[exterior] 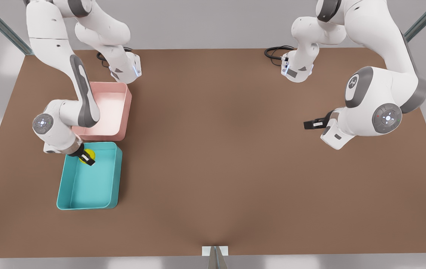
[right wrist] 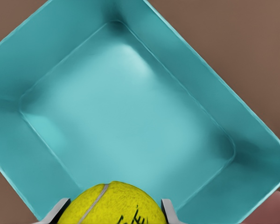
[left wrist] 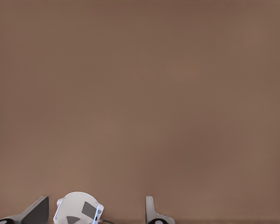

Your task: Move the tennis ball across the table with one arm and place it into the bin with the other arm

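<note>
Brown table [exterior: 213, 157] spanning the front view, carrying two trays close to the edge on the front view's left. Two white Franka arms reaching in from the far edge, one at each far corner. Pink tray [exterior: 108, 112] lying nearer the far edge, partly covered by the forearm of the arm above it. Teal bin [exterior: 97, 186] just beside it toward the near edge, the two apart by a thin strip of table; inside of the bin [right wrist: 130, 116] bare across its floor in the right wrist view. Right gripper [exterior: 86, 156] poised over the bin's far end, just inside the rim, fingers pinching the tennis ball [exterior: 89, 154] from both sides; in the right wrist view the tennis ball [right wrist: 114, 205] sitting between the two fingertips [right wrist: 168, 207], held above the bin's floor, not resting on it. Left gripper [exterior: 315, 124] waiting well apart over the table near the edge on the front view's right, pointing toward the table's middle, holding nothing; fingers [left wrist: 151, 210] spread wide in the left wrist view, bare brown table [left wrist: 140, 93] beyond them.
</note>
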Available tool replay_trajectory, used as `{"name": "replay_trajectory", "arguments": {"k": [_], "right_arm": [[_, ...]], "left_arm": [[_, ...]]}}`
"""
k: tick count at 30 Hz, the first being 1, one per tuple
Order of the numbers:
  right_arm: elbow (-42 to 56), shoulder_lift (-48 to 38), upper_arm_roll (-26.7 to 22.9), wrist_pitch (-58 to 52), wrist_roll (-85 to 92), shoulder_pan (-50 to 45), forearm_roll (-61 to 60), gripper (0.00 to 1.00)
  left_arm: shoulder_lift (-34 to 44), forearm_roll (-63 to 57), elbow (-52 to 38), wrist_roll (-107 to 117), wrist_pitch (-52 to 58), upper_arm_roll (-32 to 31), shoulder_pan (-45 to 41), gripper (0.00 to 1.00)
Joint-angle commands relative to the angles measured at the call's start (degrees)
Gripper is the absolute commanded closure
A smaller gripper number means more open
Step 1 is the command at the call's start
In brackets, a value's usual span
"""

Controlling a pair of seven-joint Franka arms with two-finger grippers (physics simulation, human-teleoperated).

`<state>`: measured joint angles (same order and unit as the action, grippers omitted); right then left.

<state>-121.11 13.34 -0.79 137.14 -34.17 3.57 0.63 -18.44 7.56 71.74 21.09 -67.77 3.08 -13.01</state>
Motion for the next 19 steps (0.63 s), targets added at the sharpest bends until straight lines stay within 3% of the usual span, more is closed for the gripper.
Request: {"name": "replay_trajectory", "arguments": {"k": [1,2,3,7,11,14,17,19], "right_arm": [[1.0,2.2,0.0,-6.2,33.2,-0.3,0.2,0.33],[1.0,3.0,0.0,-6.1,32.9,-0.3,0.1,0.23],[1.3,3.6,0.0,-6.2,32.5,-0.3,0.0,0.0],[5.8,4.2,0.7,-11.5,31.1,-1.4,0.1,0.0],[38.0,9.1,0.7,-50.6,22.0,-9.4,4.6,0.0],[51.1,7.2,0.7,-63.8,23.3,-10.6,4.0,0.0],[43.7,-5.0,0.9,-65.1,25.0,-10.0,1.7,0.0],[42.9,-6.0,0.7,-64.9,25.0,-9.9,2.2,0.0]], "left_arm": [[0.1,0.0,0.0,0.3,0.1,0.0,0.0,0.0],[0.1,0.0,0.0,0.4,0.1,0.0,0.0,0.0],[0.1,0.1,0.0,0.4,0.1,0.0,0.0,0.0],[-0.2,0.0,0.1,0.5,1.4,0.0,0.0,0.0],[-1.0,0.7,-0.2,0.4,2.4,0.2,0.9,0.0],[-1.0,3.3,-0.3,0.3,2.4,0.2,2.4,0.0],[-0.9,3.3,-0.3,0.3,2.6,-0.1,2.1,0.0],[-0.9,3.4,-0.3,0.3,2.7,-0.1,2.1,0.0]]}}
